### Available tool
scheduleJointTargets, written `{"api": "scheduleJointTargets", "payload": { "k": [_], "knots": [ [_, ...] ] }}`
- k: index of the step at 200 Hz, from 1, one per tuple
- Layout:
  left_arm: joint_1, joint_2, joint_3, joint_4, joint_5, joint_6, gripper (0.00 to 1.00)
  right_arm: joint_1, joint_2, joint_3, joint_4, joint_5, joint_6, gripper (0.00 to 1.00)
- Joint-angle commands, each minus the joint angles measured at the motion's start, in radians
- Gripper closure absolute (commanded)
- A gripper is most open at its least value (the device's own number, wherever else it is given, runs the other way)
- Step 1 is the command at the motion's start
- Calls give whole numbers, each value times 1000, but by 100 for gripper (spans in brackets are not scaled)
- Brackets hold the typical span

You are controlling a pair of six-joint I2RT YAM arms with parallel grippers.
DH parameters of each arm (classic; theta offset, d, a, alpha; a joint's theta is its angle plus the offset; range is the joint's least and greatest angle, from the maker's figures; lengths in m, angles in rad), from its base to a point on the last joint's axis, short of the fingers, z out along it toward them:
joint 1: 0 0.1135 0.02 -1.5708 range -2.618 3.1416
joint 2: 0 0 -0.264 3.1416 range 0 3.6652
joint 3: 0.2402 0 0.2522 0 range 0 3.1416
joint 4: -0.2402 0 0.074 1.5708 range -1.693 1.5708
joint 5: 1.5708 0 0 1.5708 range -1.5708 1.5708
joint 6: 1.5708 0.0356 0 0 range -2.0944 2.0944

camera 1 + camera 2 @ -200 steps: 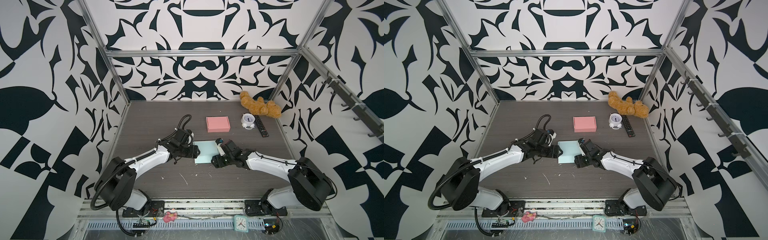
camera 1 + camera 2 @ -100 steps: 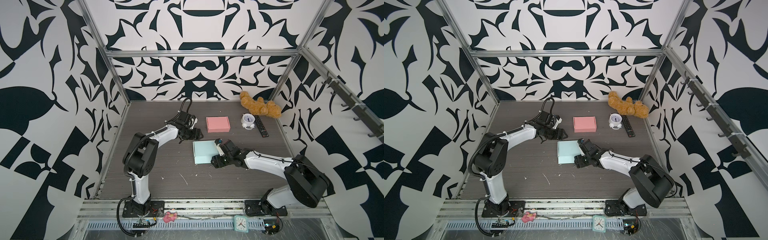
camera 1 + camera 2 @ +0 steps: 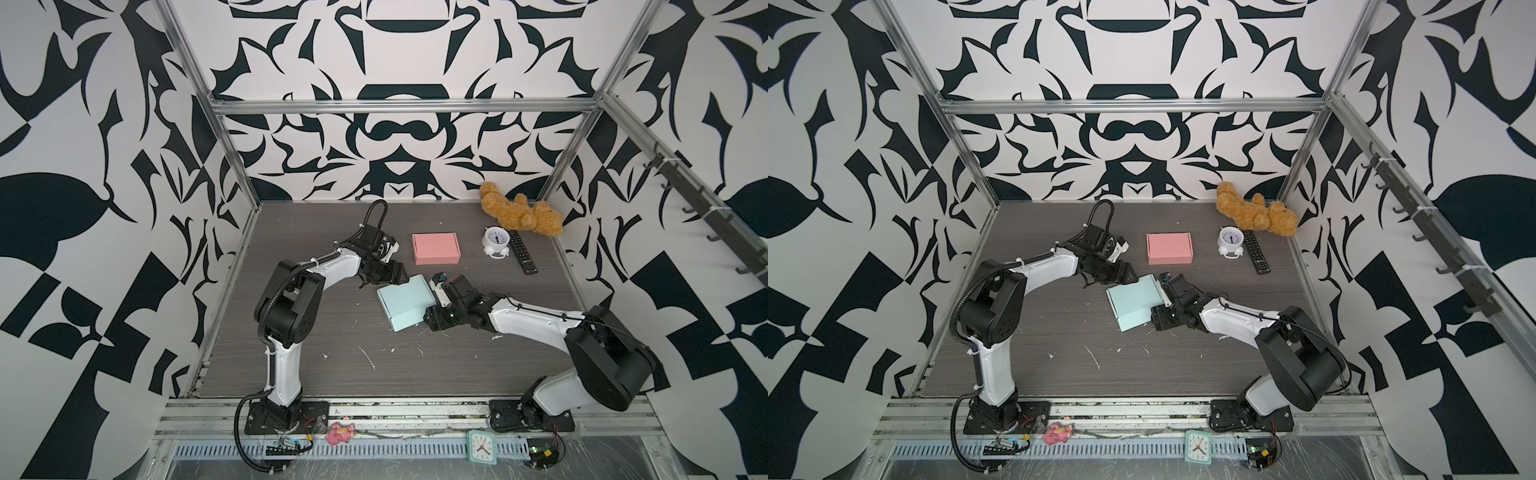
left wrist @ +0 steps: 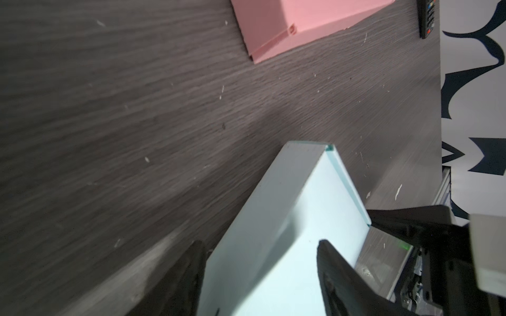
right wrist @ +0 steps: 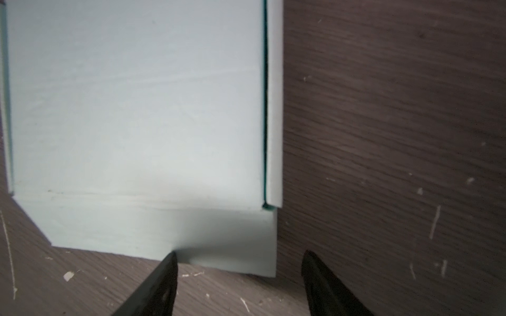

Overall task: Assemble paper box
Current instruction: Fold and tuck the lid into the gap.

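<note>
The pale blue paper box (image 3: pixel 405 305), folded up with its lid down, lies near the middle of the dark wood-grain tabletop (image 3: pixel 316 332). It is turned askew to the tabletop edges and sits between the two grippers.

Left: the left gripper (image 3: pixel 392 277) is at the far left corner of the box. In the left wrist view its jaws stand parted and straddle an upper edge, one beside the side wall and the other over the lid. No clamping on the paper is visible, so the jaws read as released.

Centre: in both top views the box outline is close to square, so its long axis cannot be fixed. The right wrist view shows a dark slit along one side of the lid and a small gap at the adjoining corner. The lid is judged not fully seated.

Right: the right gripper (image 3: pixel 431 323) is at the near right side of the box. Its jaws are spread and empty. The box wall lies directly ahead of them, with one tip at its lower edge; contact cannot be confirmed.

Both arms are about equally near. A push from the right arm would probably drive the box toward the left gripper, which could act as a stop.

Farther right and well apart are:
- a closed pink cardboard box (image 3: pixel 436 248)
- a white alarm clock (image 3: pixel 495 243)
- a black remote control (image 3: pixel 523 252)
- a brown plush bear (image 3: pixel 521 214)
</note>
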Motion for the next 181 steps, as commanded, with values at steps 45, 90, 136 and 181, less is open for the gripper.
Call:
{"api": "scheduleJointTargets", "payload": {
  "k": [45, 90, 136, 181],
  "knots": [
    [-2, -95, -137, 58, 54, -28, 34, -5, 37, 49, 22, -14, -8, 27],
    [-12, -131, -183, 76, 59, -40, 35, -4, 69, 67, 32, -20, -8, 27],
    [-14, -154, -220, 90, 63, -44, 36, -4, 104, 76, 56, -29, 7, 28],
    [-14, -184, -282, 124, 48, -77, 37, 4, 105, 79, 68, -43, 15, 29]
  ]
}}
